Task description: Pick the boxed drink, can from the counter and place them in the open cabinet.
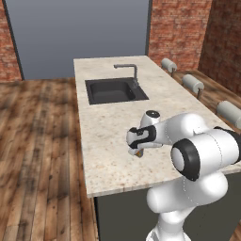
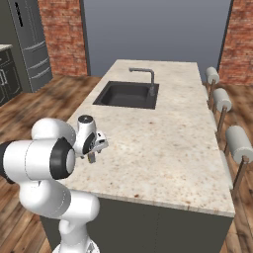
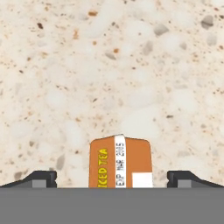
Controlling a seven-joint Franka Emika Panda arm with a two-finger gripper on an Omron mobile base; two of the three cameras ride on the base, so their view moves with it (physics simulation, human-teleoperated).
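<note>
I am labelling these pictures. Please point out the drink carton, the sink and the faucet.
drink carton (image 3: 120, 162), hand view, orange top face
sink (image 1: 116, 91), left base view, dark basin floor
faucet (image 2: 149, 78), right base view, upright metal stem

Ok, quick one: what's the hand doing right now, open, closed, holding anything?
Hand: open, holding nothing; its fingertips stand apart on either side of the boxed drink, which stands on the counter.

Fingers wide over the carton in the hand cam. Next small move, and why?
Probably just close. In the hand view the boxed drink sits between the two fingers, which stand wide apart with bare counter on each side of it. The gripper hangs just above the counter, over the carton, with the fingers already alongside its walls.
</note>
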